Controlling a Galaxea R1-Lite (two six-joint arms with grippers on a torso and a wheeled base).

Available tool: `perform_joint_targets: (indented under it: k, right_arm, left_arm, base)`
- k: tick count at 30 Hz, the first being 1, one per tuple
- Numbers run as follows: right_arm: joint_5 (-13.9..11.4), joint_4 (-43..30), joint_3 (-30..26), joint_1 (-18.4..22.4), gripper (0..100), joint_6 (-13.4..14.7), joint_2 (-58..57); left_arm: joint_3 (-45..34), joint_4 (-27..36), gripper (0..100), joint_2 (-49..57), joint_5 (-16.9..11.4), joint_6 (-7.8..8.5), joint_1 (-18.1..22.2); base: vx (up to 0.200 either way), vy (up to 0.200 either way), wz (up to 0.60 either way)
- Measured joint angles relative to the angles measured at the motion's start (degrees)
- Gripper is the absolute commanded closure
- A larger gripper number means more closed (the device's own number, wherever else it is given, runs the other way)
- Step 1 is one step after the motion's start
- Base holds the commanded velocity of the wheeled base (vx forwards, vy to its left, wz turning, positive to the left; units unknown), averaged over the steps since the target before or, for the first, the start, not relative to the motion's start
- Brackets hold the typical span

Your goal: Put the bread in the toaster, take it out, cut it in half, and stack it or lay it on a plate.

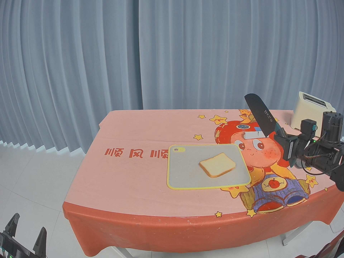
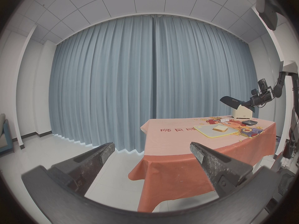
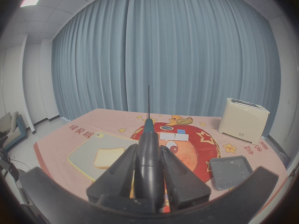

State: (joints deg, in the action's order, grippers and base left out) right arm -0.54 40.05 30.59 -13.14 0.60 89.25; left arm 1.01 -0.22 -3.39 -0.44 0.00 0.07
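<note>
1. My right gripper [image 3: 149,151] is clenched around the handle of the knife [image 1: 263,117]. The blade points up and away from me, above the bench [image 1: 136,183], so I judge that it is carried high on purpose, to touch nothing on the way.
2. The bread [image 1: 217,164], one slice, lies flat on the cutting board [image 1: 184,172], a little to the right of the board's middle. I think the toasting part is finished and the cutting is the step in hand.
3. The knife is to the right of the board and not yet over the slice. It must come across and turn its edge down before any cut.
4. My left gripper [image 2: 152,150] is released, with the fingers wide apart. It is held a little above bench height, well apart from the bench, probably to leave the way free for the knife.
5. The toaster [image 1: 310,110] stands at the far right corner. A dark grey plate [image 3: 230,170] lies near it at the right side, waiting for the halves.
6. The bench has a pink and orange cloth with a cartoon figure and stars. Behind it a grey-blue curtain [image 1: 107,54] covers the wall, and the floor is of pale tiles.
</note>
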Motion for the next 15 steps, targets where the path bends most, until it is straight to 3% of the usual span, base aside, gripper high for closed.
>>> perform_joint_targets:
  k: [7,15]
  right_arm:
    - [0.0,-0.1,-0.2,-1.9,100,0.0,-1.0]
    - [0.0,-0.2,1.9,-7.2,100,-0.3,0.2]
  left_arm:
    - [0.0,0.0,0,0.0,0.0,0.00,0.0]
    - [0.0,0.0,0,0.0,0.0,0.00,0.0]
  base:
    - [0.000,0.000,0.00]
    - [0.000,0.000,0.00]
